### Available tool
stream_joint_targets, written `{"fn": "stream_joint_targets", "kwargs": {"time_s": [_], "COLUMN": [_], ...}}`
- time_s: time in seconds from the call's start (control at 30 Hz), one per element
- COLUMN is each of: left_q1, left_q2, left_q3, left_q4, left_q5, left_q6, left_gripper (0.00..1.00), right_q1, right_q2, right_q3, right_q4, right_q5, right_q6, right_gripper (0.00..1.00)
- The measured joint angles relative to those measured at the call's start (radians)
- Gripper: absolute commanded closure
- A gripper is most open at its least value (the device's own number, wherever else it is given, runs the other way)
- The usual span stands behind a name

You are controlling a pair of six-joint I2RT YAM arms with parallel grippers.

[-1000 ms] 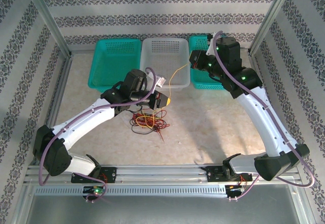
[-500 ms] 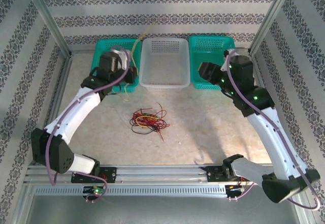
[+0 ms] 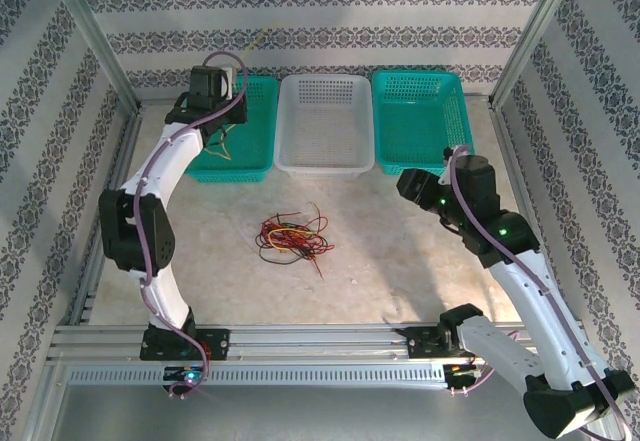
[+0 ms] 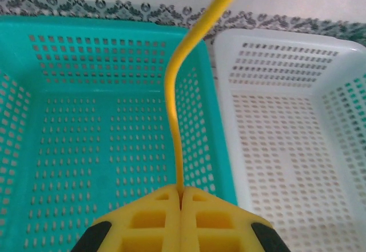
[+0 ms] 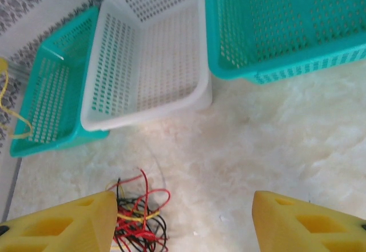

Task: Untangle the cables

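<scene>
A: Which step is in hand?

B: Sorting, I judge. The left gripper (image 4: 180, 198) is clamped shut on 1 yellow cable (image 4: 174, 98), pinched in the seam between its 2 fingers, and it hangs over the left teal basket (image 4: 86, 52). The cable rises out of the fingers, bends, and runs up out of the wrist view toward the back wall.

A: So that cable is free of the rest?

B: It looks so. In the overhead view the tangle (image 3: 292, 238) of red, yellow and black cables lies on the table (image 3: 420, 261), well apart from that basket. I see nothing joining it to the held cable. A loop of yellow dangles below the left wrist, over the basket's near part. Whether it touches the basket floor I cannot tell.

A: And the right arm?

B: The right gripper (image 5: 183, 206) stands wide open and holds nothing. It hovers over the table to the right of the tangle, which sits at the lower left of its own camera.

A: What does the next move call for?

B: My guess is that the left fingers must part so the cable falls inside the teal basket, not across the rim next to the white basket (image 4: 274, 38). The cable looks long and springy, so its high end may flop over a wall; lowering before release would help. Then 1 gripper has to pick 1 strand from the tangle while the other likely pins the pile.
</scene>
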Motion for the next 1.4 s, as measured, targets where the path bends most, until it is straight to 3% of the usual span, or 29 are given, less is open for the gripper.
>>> {"fn": "stream_joint_targets", "kwargs": {"time_s": [0.13, 0.2, 0.27, 0.4, 0.63, 0.8, 0.93, 1.1, 1.27, 1.4], "left_q1": [0.001, 0.001, 0.001, 0.003, 0.008, 0.008, 0.007, -0.010, -0.138, -0.262], "left_q2": [0.109, 0.150, 0.178, 0.204, 0.154, -0.017, -0.234, -0.451, -0.621, -0.727], "left_q3": [0.110, 0.144, 0.151, 0.147, 0.108, 0.019, -0.130, -0.386, -0.683, -0.828], "left_q4": [-0.008, -0.014, -0.021, -0.042, -0.053, -0.052, -0.045, -0.043, -0.103, -0.163], "left_q5": [-0.023, -0.035, -0.050, -0.086, -0.134, -0.121, -0.037, 0.121, 0.230, 0.269], "left_q6": [0.035, 0.045, 0.047, 0.025, -0.042, -0.123, -0.208, -0.274, -0.299, -0.320], "left_gripper": [0.99, 0.74, 0.55, 0.41, 0.40, 0.41, 0.50, 0.53, 0.61, 0.64], "right_q1": [0.007, 0.007, 0.007, 0.011, 0.040, 0.104, 0.214, 0.340, 0.451, 0.495], "right_q2": [0.000, 0.000, 0.005, 0.027, 0.041, 0.060, 0.134, 0.249, 0.391, 0.492], "right_q3": [-0.014, -0.014, -0.014, -0.014, -0.014, -0.009, 0.023, 0.035, 0.035, 0.035], "right_q4": [0.000, 0.002, 0.005, 0.006, 0.015, 0.014, 0.011, 0.032, 0.092, 0.137], "right_q5": [-0.007, -0.007, -0.007, -0.010, -0.009, 0.021, 0.075, 0.093, 0.090, 0.084], "right_q6": [0.015, 0.019, 0.019, 0.019, 0.023, 0.023, 0.021, 0.022, 0.024, 0.042], "right_gripper": [0.37, 0.37, 0.37, 0.38, 0.38, 0.39, 0.39, 0.40, 0.42, 0.45]}}
